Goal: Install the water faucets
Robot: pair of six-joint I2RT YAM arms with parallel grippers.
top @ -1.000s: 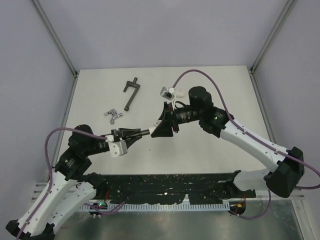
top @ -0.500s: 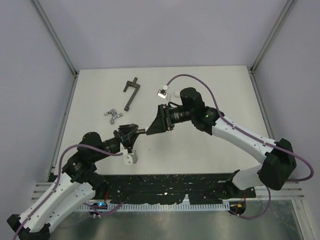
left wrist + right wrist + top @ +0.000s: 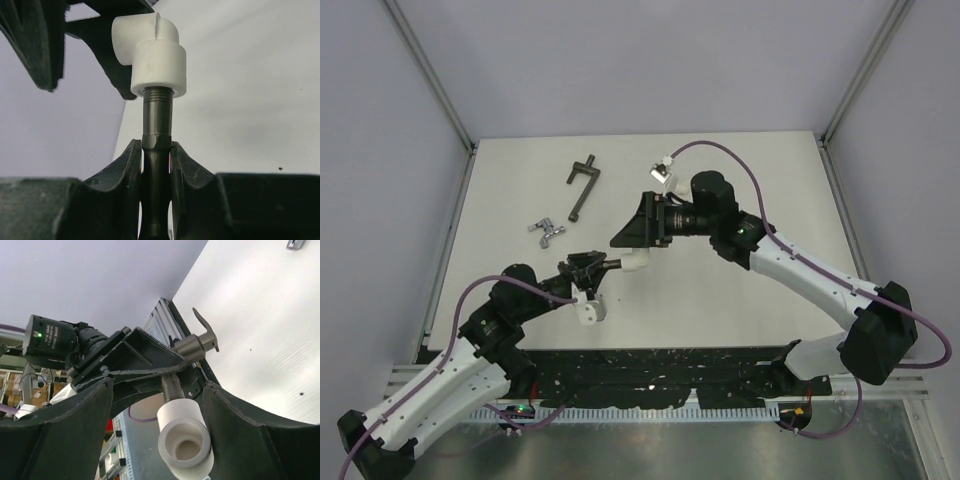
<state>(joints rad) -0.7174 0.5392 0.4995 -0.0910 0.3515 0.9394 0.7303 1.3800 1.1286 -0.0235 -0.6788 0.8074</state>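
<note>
The dark grey-bronze water faucet (image 3: 157, 125) is clamped by its body in my left gripper (image 3: 156, 146), which is shut on it. A white elbow fitting (image 3: 156, 62) sits threaded on its end. In the top view the left gripper (image 3: 598, 266) holds this pair above the table's middle, the elbow (image 3: 633, 260) pointing right. My right gripper (image 3: 625, 238) stands open around the elbow (image 3: 186, 439) without touching it; the faucet's lever (image 3: 204, 325) shows beyond. The shiny silver faucet (image 3: 546, 231) lies on the table to the left.
A long dark T-handled bar (image 3: 583, 186) lies at the back left of the white table (image 3: 760, 180). A black rack (image 3: 650, 375) runs along the near edge between the arm bases. Metal frame posts stand at the table's back corners.
My right gripper has opened and let go of the white elbow, drawing slightly back. The left gripper has shifted a little lower with the faucet, the elbow staying on its thread.
</note>
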